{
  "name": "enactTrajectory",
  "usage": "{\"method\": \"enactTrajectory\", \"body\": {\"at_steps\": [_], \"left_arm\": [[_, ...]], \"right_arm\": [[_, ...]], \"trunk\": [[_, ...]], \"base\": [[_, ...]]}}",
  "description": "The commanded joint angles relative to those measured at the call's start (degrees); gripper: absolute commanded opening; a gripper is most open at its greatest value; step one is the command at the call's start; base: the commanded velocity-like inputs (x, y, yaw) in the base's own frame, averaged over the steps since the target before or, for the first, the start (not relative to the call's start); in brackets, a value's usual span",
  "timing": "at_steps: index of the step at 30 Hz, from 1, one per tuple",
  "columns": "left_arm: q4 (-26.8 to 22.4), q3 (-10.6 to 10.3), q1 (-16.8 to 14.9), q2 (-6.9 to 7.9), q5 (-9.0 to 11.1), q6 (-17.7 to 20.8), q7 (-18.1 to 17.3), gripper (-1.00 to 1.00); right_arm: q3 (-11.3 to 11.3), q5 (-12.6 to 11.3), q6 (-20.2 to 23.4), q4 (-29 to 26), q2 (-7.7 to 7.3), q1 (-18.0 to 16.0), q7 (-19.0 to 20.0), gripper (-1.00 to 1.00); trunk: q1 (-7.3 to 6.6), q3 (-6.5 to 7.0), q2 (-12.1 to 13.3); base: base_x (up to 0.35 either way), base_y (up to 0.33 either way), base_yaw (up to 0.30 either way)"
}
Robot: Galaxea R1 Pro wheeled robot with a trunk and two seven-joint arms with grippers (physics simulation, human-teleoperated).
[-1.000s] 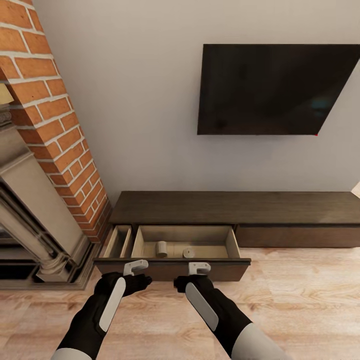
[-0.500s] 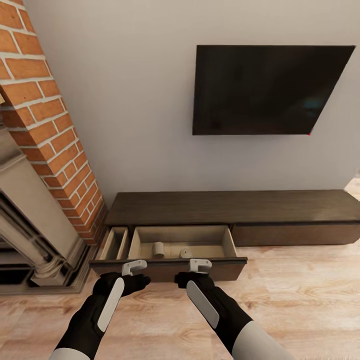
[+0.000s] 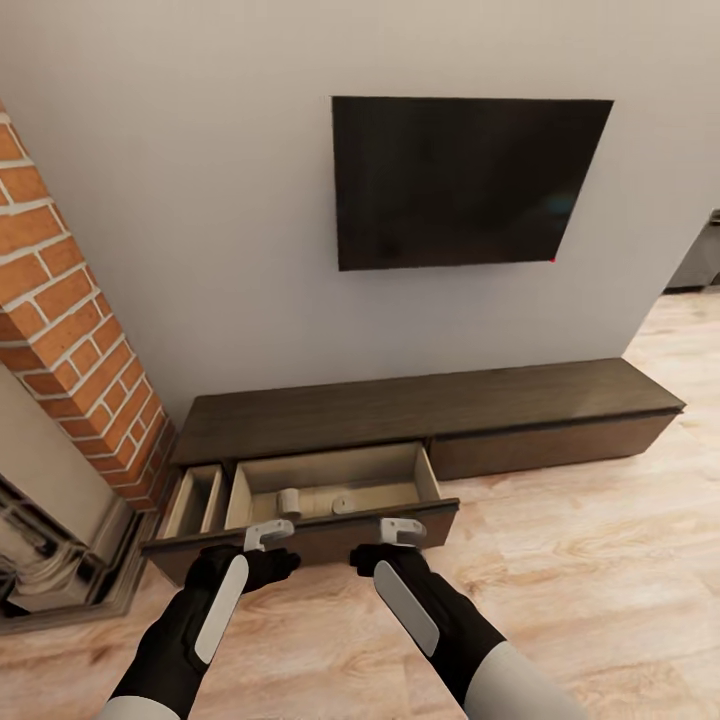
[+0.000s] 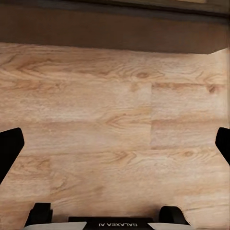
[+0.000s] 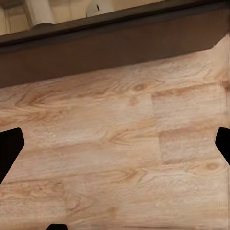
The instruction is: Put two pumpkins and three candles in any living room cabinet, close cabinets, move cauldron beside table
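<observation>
Both arms reach forward and low, side by side, with the left gripper [image 3: 268, 535] and the right gripper [image 3: 402, 531] just in front of the open drawer [image 3: 300, 535] of the cabinet [image 3: 420, 405]. In the wrist views the fingers of each gripper stand wide apart over the floor [image 4: 115, 129] and hold nothing. Two candles [image 3: 290, 500] are inside the drawer, one upright at the left and one [image 3: 343, 505] lying near it at the right.
</observation>
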Motion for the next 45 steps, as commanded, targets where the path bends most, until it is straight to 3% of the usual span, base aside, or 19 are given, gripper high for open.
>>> {"method": "enactTrajectory", "body": {"at_steps": [1, 45], "left_arm": [[0.0, 0.0, 0.0, -0.01, 0.0, 0.0, 0.0, 1.0], [0.0, -0.1, 0.0, -0.02, 0.0, -0.2, 0.0, 1.0]], "right_arm": [[0.0, 0.0, 0.0, 0.0, 0.0, 0.0, 0.0, 1.0], [-0.1, -0.6, 0.1, 0.4, -0.09, 0.0, 0.0, 1.0]], "trunk": [[0.0, 0.03, 0.0], [0.0, 1.36, 0.0]], "base": [[-0.175, 0.062, -0.269], [-0.146, 0.032, -0.269]]}}
